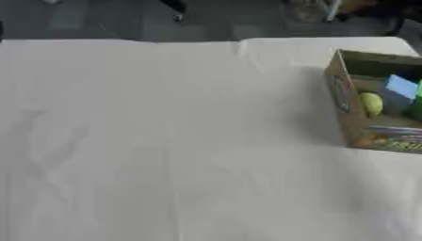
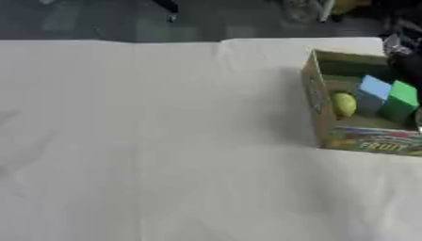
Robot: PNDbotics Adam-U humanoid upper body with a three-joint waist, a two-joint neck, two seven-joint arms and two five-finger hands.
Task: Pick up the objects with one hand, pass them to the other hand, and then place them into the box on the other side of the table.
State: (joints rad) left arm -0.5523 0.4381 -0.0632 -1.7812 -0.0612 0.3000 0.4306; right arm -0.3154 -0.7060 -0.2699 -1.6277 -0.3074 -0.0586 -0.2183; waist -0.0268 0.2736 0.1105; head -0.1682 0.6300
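White cloth covers the counter (image 1: 165, 141), and no loose objects lie on it; the box (image 2: 317, 101) at the far right already holds a yellow fruit (image 2: 343, 104), a blue block (image 2: 375, 89) and a green block (image 2: 403, 96). Only part of one hand is in view, at the right edge beside the box (so the fingers cannot be judged), which suggests placing is done and nothing remains to pick. The right eye view shows the green block whole; the left eye view crops it.

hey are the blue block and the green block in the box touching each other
Touching. The right eye view shows the blue block and green block side by side inside the box, with no gap between them.
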